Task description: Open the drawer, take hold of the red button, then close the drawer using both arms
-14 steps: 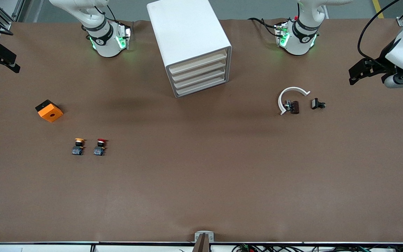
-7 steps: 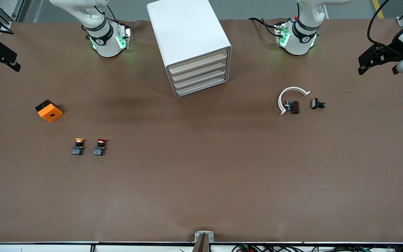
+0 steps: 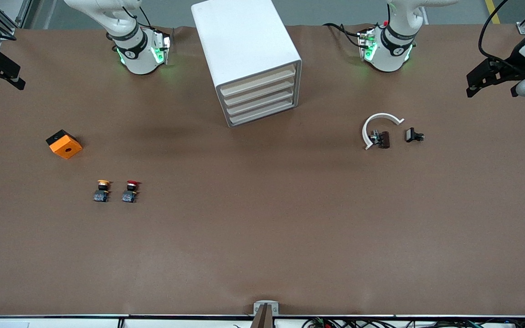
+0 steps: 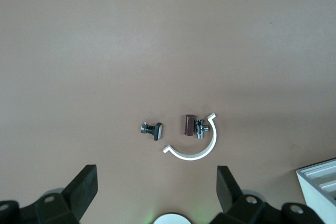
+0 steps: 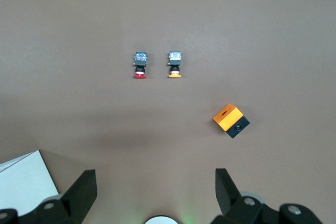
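Observation:
The white cabinet [image 3: 247, 50] stands between the two arm bases, its four cream drawer fronts [image 3: 259, 97] all pushed in; I cannot tell which is the task's drawer. The button [image 3: 130, 190], red-capped on a black body, lies on the table toward the right arm's end, and it also shows in the right wrist view [image 5: 139, 65]. My right gripper [image 3: 2, 73] hangs open and empty in the air at that end of the table [image 5: 155, 190]. My left gripper [image 3: 490, 81] hangs open and empty over the left arm's end [image 4: 156, 187].
An orange-yellow-capped button [image 3: 102, 190] lies beside the red one. An orange cube [image 3: 64, 144] with a hole sits farther from the camera. Toward the left arm's end lie a white C-shaped ring [image 3: 378, 124], a brown part [image 3: 384, 139] and a small black part [image 3: 413, 135].
The left gripper has drawn back toward its end of the table and then stopped. The right gripper has drifted slightly toward the arm bases' side. Nothing on the table has moved.

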You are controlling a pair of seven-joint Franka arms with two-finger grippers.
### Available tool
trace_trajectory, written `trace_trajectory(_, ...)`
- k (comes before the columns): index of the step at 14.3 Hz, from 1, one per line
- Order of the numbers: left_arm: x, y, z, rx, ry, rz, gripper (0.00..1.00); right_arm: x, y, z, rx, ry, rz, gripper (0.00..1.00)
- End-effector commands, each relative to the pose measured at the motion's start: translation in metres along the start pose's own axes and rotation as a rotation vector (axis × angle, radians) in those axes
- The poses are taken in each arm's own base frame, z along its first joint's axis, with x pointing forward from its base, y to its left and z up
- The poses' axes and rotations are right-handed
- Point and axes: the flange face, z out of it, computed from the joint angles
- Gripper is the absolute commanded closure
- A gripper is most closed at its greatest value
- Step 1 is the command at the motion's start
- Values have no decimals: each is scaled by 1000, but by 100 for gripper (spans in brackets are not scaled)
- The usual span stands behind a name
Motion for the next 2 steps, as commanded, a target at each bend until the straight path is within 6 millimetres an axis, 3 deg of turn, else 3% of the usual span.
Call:
trace_trajectory(1,0,7,-5,-11,-19,-31,0,-8,5,-2,16,9,19,0)
trace_trajectory(2,-1,8,-4,-11,-24,-37,0,-7,4,-3,17,11,19,0)
